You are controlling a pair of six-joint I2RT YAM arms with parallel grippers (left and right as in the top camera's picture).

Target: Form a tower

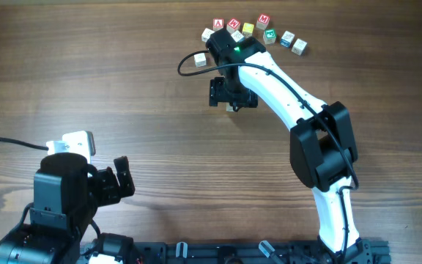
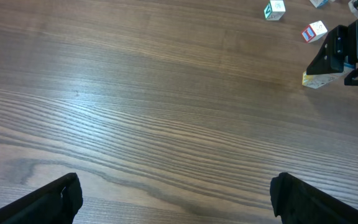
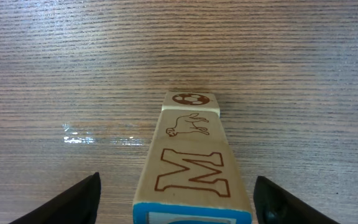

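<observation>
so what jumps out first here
The tower fills the right wrist view, an M on its near face, with the right jaws open either side and clear of it. Overhead, a row of loose cubes lies just beyond the right arm, at the top of the view.

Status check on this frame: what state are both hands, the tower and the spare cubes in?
left hand: open, empty, above the table.
right hand: open, one finger on each side of the tower, gaps showing on both sides.
tower: stacked, upright on the table.
loose cubes: single, unstacked, clustered at the far edge.
</observation>
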